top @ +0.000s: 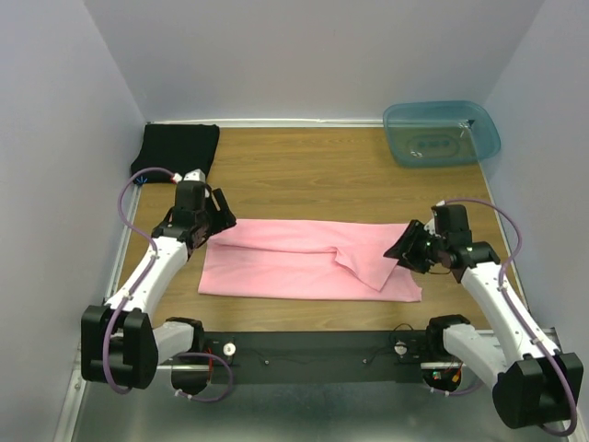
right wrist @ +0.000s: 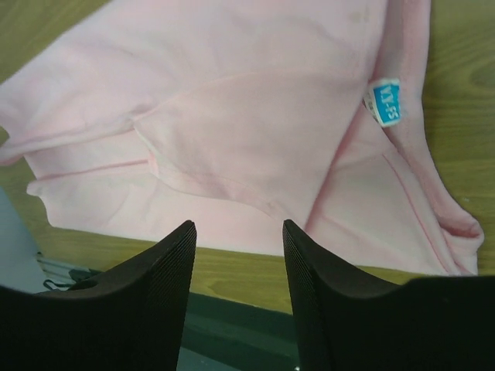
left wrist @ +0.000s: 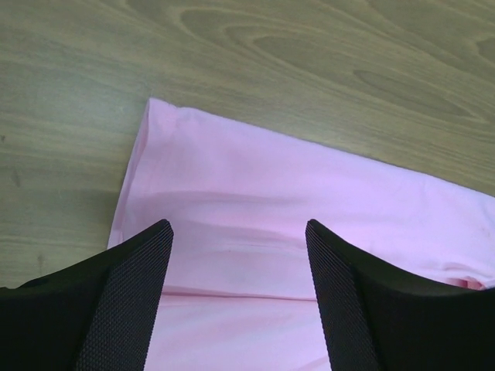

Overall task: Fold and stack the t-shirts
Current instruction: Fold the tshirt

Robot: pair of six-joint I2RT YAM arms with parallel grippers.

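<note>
Folding the pink shirt (top: 276,267) looks half done: long strip on the bench (top: 304,175) btwn left tool (left wrist: 240,232) and right tool (right wrist: 238,228), both spread, pinching nothing; black shirt (top: 177,147) lies beyond left tool; next calls for gripping an end, folding crosswise.

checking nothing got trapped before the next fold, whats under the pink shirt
Only the wooden table shows around the pink shirt, which lies flat on it with its right end folded over. Whatever is directly beneath is hidden by the cloth.
</note>
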